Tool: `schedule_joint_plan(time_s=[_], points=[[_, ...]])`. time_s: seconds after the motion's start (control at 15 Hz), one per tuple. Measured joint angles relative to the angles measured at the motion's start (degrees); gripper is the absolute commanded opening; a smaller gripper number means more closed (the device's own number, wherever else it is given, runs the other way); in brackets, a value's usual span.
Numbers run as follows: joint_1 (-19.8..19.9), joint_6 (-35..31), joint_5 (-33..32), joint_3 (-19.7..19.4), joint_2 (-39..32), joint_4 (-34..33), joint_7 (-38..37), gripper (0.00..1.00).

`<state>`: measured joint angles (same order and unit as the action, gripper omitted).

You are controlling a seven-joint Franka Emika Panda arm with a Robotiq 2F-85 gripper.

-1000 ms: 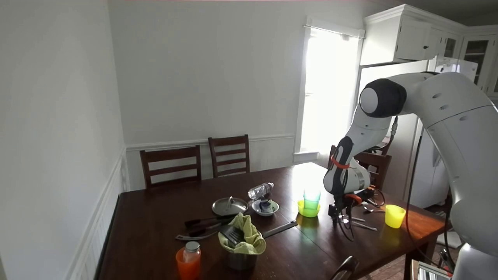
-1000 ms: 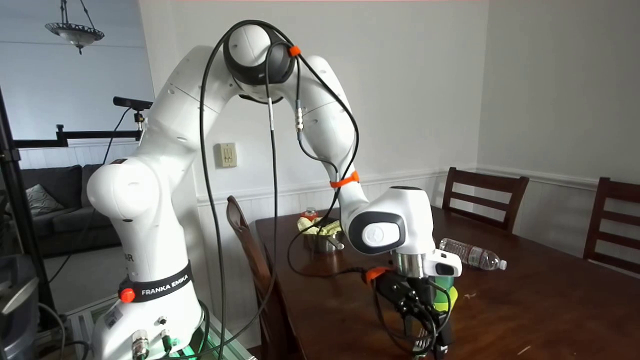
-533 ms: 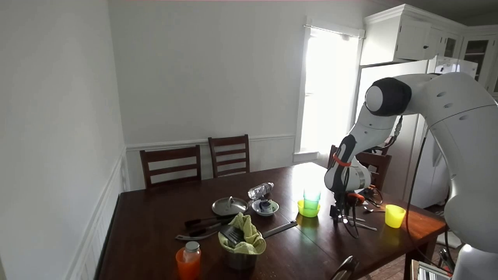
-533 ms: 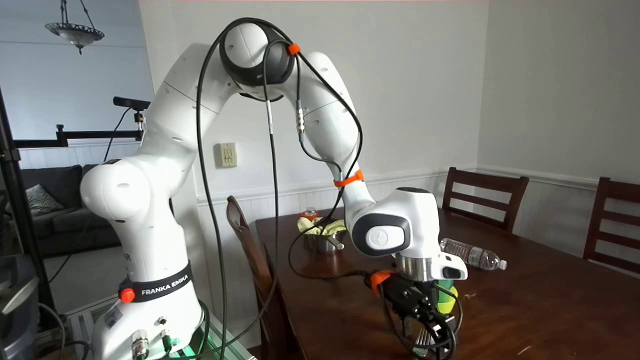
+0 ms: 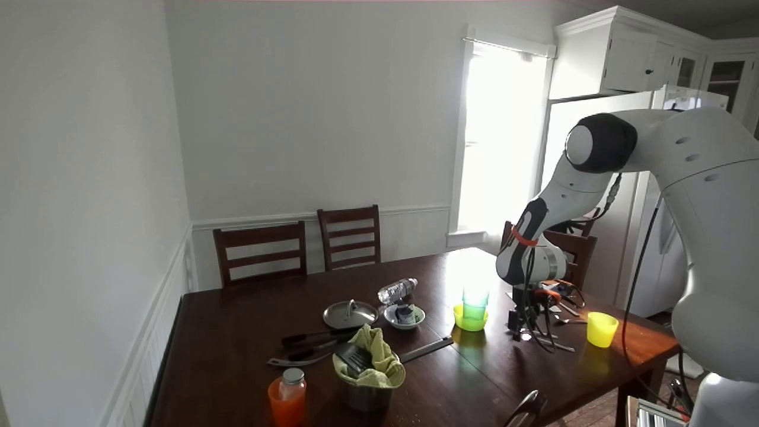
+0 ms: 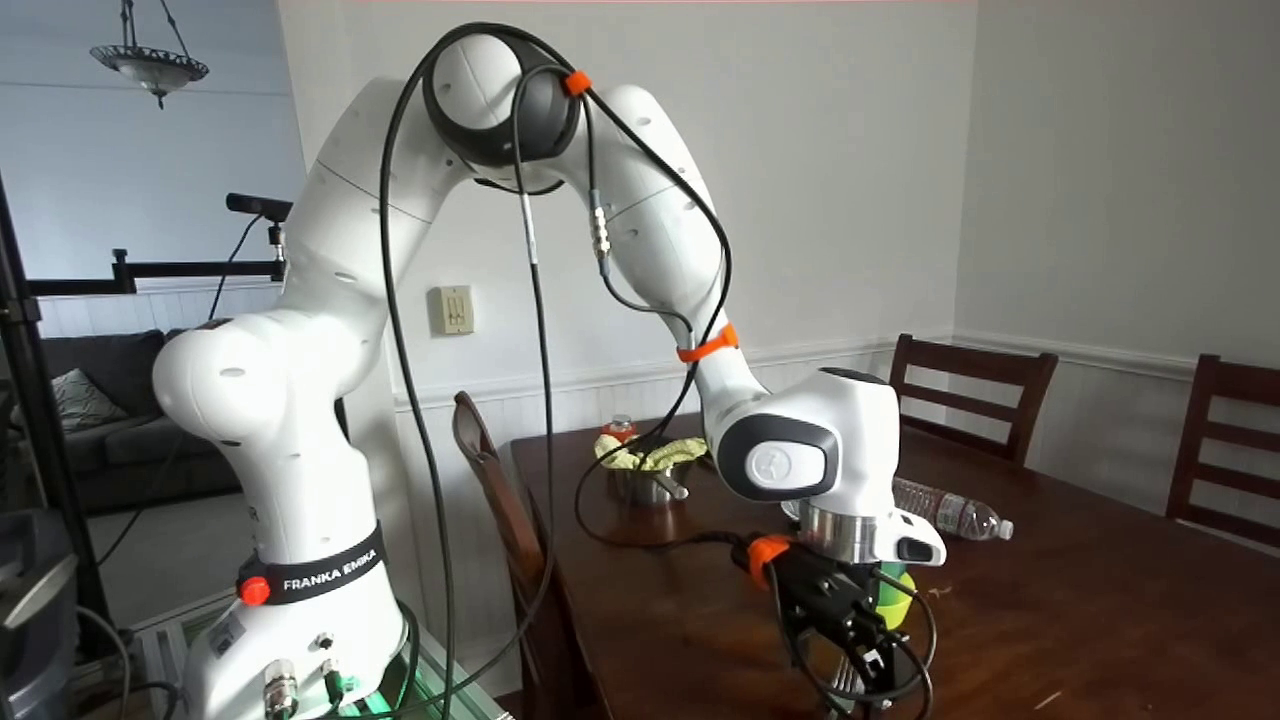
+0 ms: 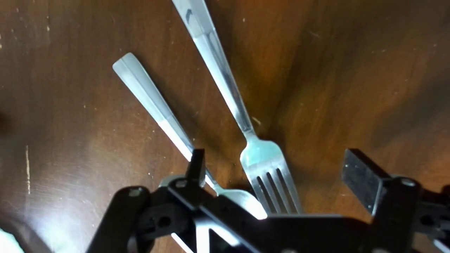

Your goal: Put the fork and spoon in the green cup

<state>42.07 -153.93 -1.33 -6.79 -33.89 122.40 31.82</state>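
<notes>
Gleams silvery grey on the spoon (image 7: 174, 131) and the fork (image 7: 242, 116), mint-tinted toward both heads. Shades aqua to green on the green cup (image 5: 474, 302), lime on the bowl (image 5: 470, 325) at its base; glows lemon on the yellow cup (image 5: 602, 330). Shows mostly black on the gripper (image 7: 277, 170), reddish brown with pale flecks and streaks on the table (image 7: 81, 91).

"How does the fork (image 7: 236, 105) lie?"

"Flat on the dark wooden table (image 7: 88, 105), silvery, slanting in the wrist view: handle running out past the top edge, four tines pointing down and a little right."

"And the spoon (image 7: 172, 130)?"

"Silvery too, on a similar slant just left of the fork, handle end toward the upper left, its bowl partly hidden close by the tines. Whether they touch, I can't tell."

"The green cup (image 5: 474, 311)?"

"Translucent, upright, apart from both in an exterior view."
</notes>
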Motion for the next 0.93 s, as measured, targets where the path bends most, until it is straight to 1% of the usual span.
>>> schedule_joint_plan(time_s=[0.13, 0.2, 0.27, 0.33, 0.4, 0.53, 0.6, 0.67, 0.73, 0.8, 0.93], points=[[-0.1, 1.2, 0.0, 0.0, 0.5, 0.0, 0.7, 1.0], [-0.2, 1.5, 0.0, 0.0, 0.6, 0.0, 1.0, 0.98], [-0.2, 1.6, 0.0, 0.0, 0.5, 0.0, 1.2, 0.93], [-0.3, 1.6, 0.0, 0.0, 0.4, 0.0, 1.6, 0.91], [-0.3, 1.6, 0.0, 0.0, 0.3, 0.0, 2.1, 0.84], [-0.3, 1.6, 0.0, 0.0, -0.1, 0.0, 2.9, 0.81], [-0.3, 1.6, 0.0, 0.0, -0.4, 0.0, 3.2, 0.67], [-0.4, 1.6, 0.0, 0.1, -0.6, 0.0, 3.5, 0.67], [-0.5, 1.6, -0.1, 0.0, -0.6, -0.1, 3.7, 0.56], [-0.6, 1.7, -0.2, 0.0, -0.5, -0.1, 3.9, 0.47], [-0.9, 1.8, -0.3, -0.1, -0.2, -0.1, 4.0, 0.31]])
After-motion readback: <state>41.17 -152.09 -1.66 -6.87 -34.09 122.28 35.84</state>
